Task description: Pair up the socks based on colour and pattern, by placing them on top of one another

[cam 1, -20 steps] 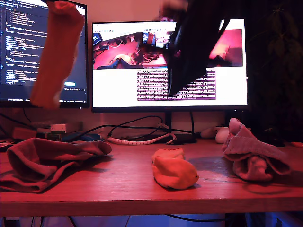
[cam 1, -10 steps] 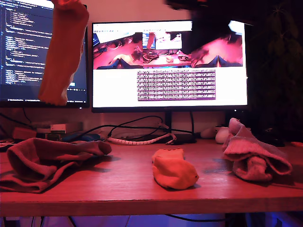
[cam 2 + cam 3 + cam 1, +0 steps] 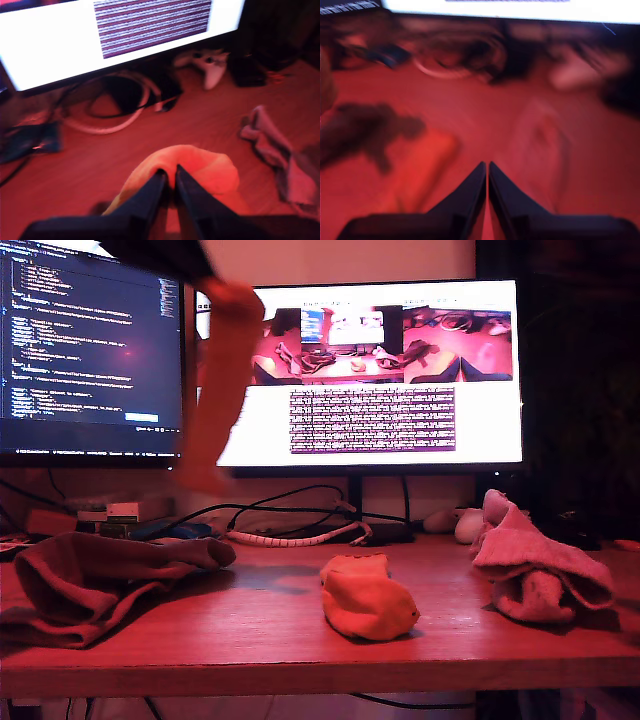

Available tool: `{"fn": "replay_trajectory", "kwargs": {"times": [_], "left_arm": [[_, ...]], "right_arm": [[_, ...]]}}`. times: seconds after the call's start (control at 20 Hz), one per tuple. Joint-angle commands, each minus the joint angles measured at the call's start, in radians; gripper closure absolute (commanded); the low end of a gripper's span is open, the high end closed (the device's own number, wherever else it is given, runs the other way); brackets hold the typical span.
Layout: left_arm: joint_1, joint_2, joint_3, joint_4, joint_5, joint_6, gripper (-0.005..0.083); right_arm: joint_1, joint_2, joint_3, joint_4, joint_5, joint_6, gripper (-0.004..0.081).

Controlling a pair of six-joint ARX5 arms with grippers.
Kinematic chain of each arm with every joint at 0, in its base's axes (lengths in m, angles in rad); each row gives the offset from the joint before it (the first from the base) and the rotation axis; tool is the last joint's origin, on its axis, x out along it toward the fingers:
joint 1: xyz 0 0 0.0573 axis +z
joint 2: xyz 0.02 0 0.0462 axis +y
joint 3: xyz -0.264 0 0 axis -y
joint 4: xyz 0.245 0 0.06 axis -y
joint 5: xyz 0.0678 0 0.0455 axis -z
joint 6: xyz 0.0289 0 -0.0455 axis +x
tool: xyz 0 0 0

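Note:
My first gripper (image 3: 170,184) is shut on a bright orange sock (image 3: 207,170). In the exterior view that gripper (image 3: 200,268) shows dark at the top edge, and the orange sock (image 3: 215,380) hangs limp from it between the two monitors. Another orange sock (image 3: 366,600) lies bunched mid-table. A dark maroon sock heap (image 3: 100,580) lies at the exterior view's left, and pale pink socks (image 3: 535,570) at its right. My second gripper (image 3: 487,169) is shut with nothing seen in it, high over the blurred table, and is out of the exterior view.
Two lit monitors (image 3: 400,370) stand along the back of the wooden table (image 3: 260,640). A white game controller (image 3: 210,65) and a coiled white cable (image 3: 120,112) lie under the screens. The table's front edge runs along the lower part of the exterior view.
The hanging orange sock has swung toward the exterior view's right, from the code monitor to the gap between screens. The dark arm in front of the second monitor has risen out of view.

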Motion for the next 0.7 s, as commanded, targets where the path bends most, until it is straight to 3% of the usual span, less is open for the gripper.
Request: {"fn": "replay_trajectory", "kwargs": {"times": [0.0, 0.15, 0.4, 0.65], "left_arm": [[-0.030, 0.045, -0.003, 0.074, 0.011, -0.028, 0.0793], [-0.075, 0.140, -0.003, 0.220, 0.018, -0.080, 0.0793], [-0.095, 0.274, -0.002, 0.432, 0.018, -0.083, 0.0793], [-0.099, 0.305, -0.001, 0.498, 0.030, -0.118, 0.0793]], "right_arm": [[-0.010, -0.058, -0.006, -0.042, 0.000, 0.024, 0.0780], [-0.015, -0.139, -0.006, -0.081, -0.001, 0.023, 0.0780], [-0.015, -0.165, -0.006, -0.116, -0.001, 0.013, 0.0780], [-0.015, -0.164, -0.006, -0.116, -0.004, 0.013, 0.0780]]}}
